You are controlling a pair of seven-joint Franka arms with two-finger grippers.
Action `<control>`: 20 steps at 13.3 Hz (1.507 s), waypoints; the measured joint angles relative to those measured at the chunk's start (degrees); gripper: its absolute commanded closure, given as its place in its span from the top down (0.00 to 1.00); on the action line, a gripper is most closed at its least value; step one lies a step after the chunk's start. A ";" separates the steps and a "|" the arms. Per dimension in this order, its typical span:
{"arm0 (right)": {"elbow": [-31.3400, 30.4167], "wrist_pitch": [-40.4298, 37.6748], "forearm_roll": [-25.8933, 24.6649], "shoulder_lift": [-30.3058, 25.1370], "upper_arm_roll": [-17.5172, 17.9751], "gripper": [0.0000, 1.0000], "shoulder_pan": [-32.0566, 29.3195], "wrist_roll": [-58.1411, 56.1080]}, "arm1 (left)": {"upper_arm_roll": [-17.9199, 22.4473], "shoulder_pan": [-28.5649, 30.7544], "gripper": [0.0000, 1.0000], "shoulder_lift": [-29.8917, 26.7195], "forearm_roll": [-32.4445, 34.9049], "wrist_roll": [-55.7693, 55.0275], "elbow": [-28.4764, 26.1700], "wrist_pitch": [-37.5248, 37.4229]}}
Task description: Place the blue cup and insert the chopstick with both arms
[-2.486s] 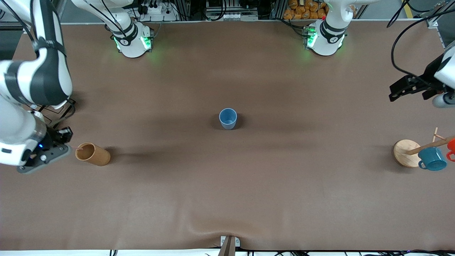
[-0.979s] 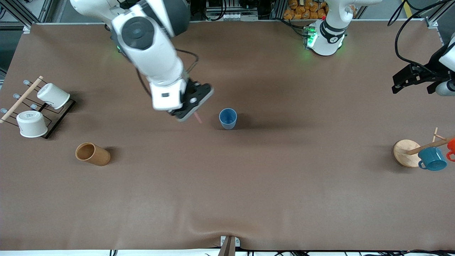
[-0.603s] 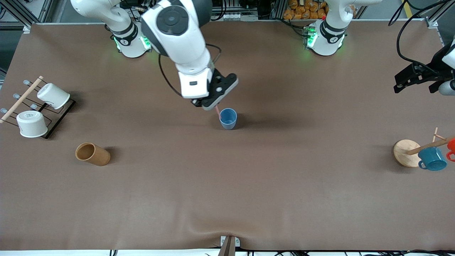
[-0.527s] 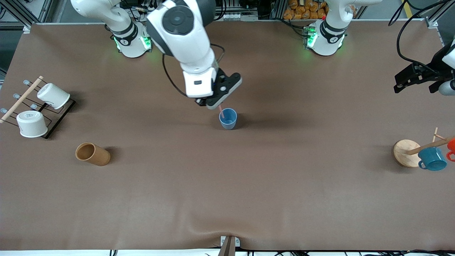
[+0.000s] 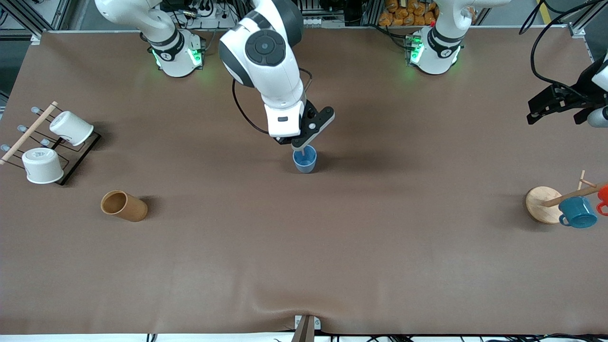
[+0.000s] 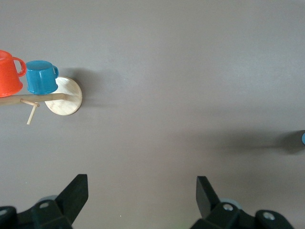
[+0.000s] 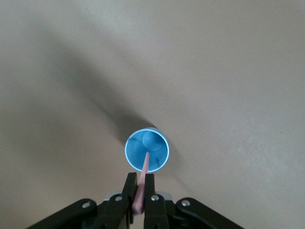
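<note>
Light-blue plastic marks our target: the blue cup (image 5: 304, 160) stands upright near the middle of the bench (image 5: 304, 247), mouth up, so we judge the placing step done and the insertion step in hand. We see the right gripper (image 5: 300, 145) over the cup, its fingers pinched together on the chopstick (image 7: 141, 183); in the right wrist view the pale pink stick runs from between the fingers toward the cup's mouth, its tip lying inside the rim circle as seen from there, though we cannot tell whether the tip is already below the rim. Right arm pose: it reaches from its base at about 11 o'clock of the cup, forearm angled down, wrist pointing nearly straight down at the cup. Next move, in our judgement: lower a little so the tip is well inside the wall, then let go; the stick is thin and light, so a release from too high or off-centre could bounce it off the rim or tip the cup. The left gripper (image 6: 138, 200) waits with its fingers spread wide and nothing between them, over the bench toward the left arm's end, at about 3 o'clock of the cup in the front view.
</note>
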 measured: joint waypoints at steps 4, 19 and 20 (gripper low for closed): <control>-1.47 1.88 0.00 2.24 -0.19 1.00 0.01 0.08 | 0.17 0.02 1.00 0.00 0.00 0.00 0.08 0.00; -0.67 -10.59 -0.16 -9.56 -5.32 1.00 -17.49 0.38 | 0.41 0.03 1.00 0.04 0.00 0.00 0.02 -0.65; -0.87 -11.36 -0.20 -10.27 -5.40 1.00 -20.60 -0.09 | 0.39 0.02 1.00 0.04 0.00 0.00 0.00 -0.79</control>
